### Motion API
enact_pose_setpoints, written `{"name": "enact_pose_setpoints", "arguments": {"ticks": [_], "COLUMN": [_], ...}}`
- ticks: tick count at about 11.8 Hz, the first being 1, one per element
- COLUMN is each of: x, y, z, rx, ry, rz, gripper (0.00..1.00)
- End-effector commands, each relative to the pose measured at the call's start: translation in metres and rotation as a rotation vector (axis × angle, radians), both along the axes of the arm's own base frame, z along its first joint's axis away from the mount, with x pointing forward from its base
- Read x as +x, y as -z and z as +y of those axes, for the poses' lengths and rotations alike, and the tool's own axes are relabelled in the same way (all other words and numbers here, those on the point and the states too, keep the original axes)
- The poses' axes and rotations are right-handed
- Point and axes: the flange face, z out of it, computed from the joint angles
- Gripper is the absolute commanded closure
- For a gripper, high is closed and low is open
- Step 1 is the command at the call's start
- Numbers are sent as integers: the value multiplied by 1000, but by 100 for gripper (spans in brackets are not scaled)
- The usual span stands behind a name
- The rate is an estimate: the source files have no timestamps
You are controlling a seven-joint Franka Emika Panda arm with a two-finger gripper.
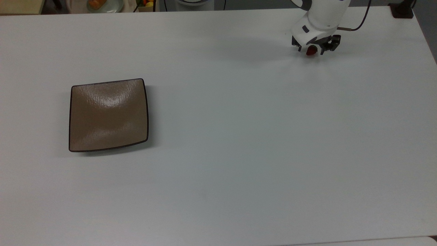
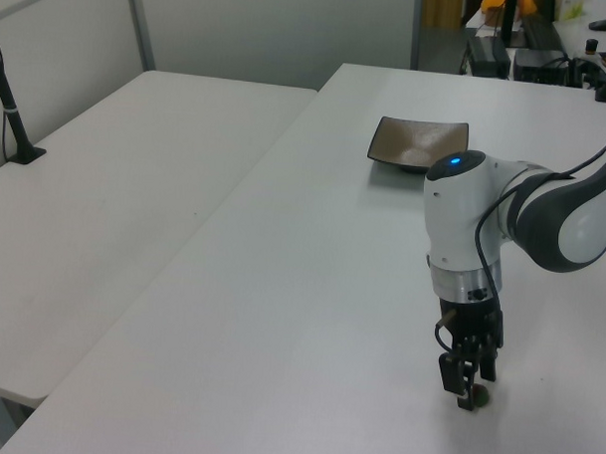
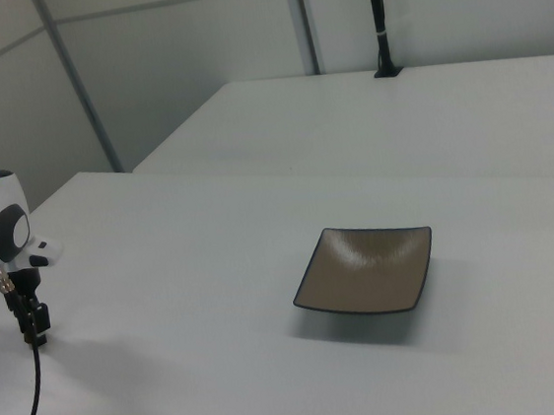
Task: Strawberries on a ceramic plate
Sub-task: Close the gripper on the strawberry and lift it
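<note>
Glossy tan-brown ceramic, square with rounded corners and a thin dark rim: the ceramic plate sits at the left of the top view, its rippled surface catching a pale sheen near its upper edge. In the left view I see it far up the smooth matte white table, and in the right view it lies right of centre with its edges curling slightly upward.

My small red strawberry lies in the upper right of the top view, well apart from the plate, resting on the table. The dark two-finger gripper of the white, rounded robot arm is lowered around it, one black finger on either side of the berry. The fingers stand close beside the fruit, but they are merely flanking it, not yet pressing it. In the left view the gripper points straight down at the lower right, with the strawberry just peeping out at its tips.

A round pale dish with orange food sits at the upper left edge of the top view, beyond the table.
</note>
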Motion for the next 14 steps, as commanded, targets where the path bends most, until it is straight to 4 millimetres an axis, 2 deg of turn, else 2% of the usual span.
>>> {"name": "enact_pose_setpoints", "arguments": {"ticks": [1, 3, 6, 8, 11, 14], "x": [-2, 4, 21, 47, 93, 124], "y": [-1, -4, -11, -29, -68, -107], "z": [1, -2, -20, -44, -92, -144], "rx": [10, 17, 21, 13, -6, -15], "ry": [13, 4, -13, -19, -51, -106], "rz": [-25, -34, -49, -71, -67, -49], "gripper": [81, 87, 87, 87, 87, 87]}}
